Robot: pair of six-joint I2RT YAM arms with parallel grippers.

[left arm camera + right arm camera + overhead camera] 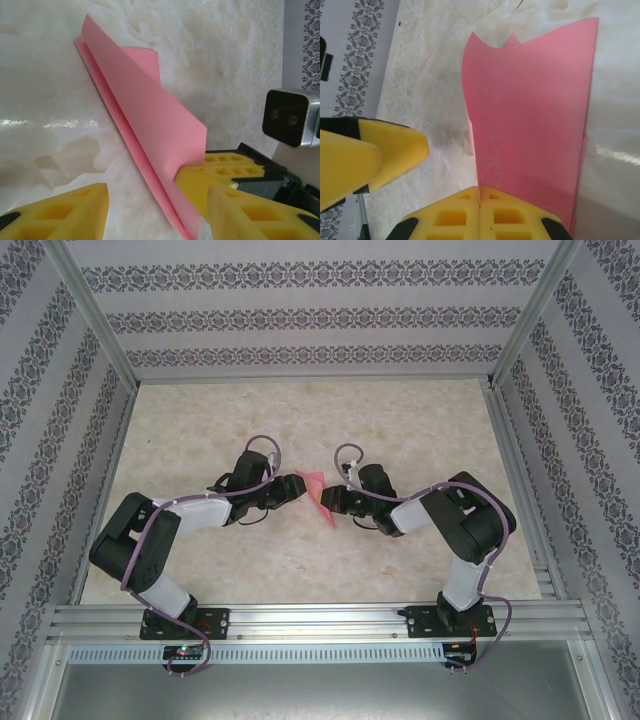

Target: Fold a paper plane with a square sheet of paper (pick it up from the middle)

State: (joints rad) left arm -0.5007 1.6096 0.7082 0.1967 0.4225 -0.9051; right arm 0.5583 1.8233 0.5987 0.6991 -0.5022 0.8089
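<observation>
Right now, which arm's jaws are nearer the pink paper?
Right. On the right arm the jaws are shut on the paper; on the left arm they stand open astride its end.

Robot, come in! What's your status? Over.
Right gripper shut on the pink paper. Left gripper open, close beside it. Nothing in the way. Over.

Bright, even, diffuse light from above. Shadows on the desk (400, 420) are faint and soft, one beside the paper (530, 115). White glare streaks cross the glossy desk in both wrist views. Nearest those lenses the foreground looks slightly soft; the top view bends straight edges slightly.
</observation>
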